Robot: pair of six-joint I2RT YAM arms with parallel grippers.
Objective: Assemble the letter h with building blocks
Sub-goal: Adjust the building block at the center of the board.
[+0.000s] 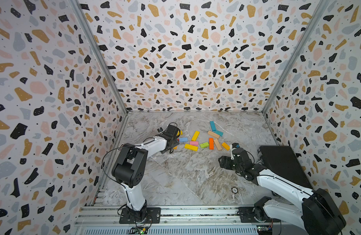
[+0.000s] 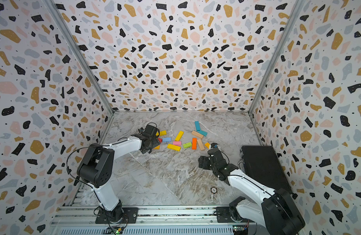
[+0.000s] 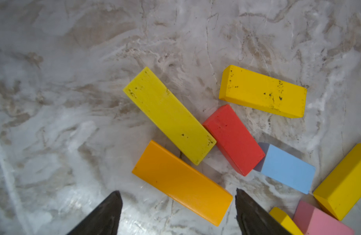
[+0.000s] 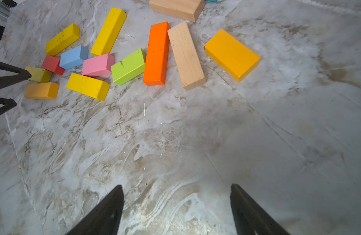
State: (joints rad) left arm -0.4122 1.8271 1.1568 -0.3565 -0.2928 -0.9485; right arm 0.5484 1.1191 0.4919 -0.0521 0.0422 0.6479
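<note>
The building blocks lie scattered across the back of the marble table (image 1: 187, 175). My left gripper (image 3: 178, 194) hangs open just above their left end. An amber block (image 3: 181, 183) lies partly between its fingers, untouched. Beyond it are an olive-yellow block (image 3: 169, 116), a red block (image 3: 233, 140), a light blue block (image 3: 287, 168) and a yellow block (image 3: 263, 91). My right gripper (image 4: 176, 187) is open over bare marble in front of the right end. Ahead of it lie an orange block (image 4: 157, 54), a tan block (image 4: 185, 56), a green block (image 4: 128, 67) and an amber block (image 4: 232, 55).
Two teal blocks (image 1: 212, 125) and another tan block (image 1: 213, 134) lie further back. A black case (image 1: 281, 162) stands at the right wall, close to the right arm. A small round disc (image 1: 234, 190) sits in the table near the front. Patterned walls enclose three sides.
</note>
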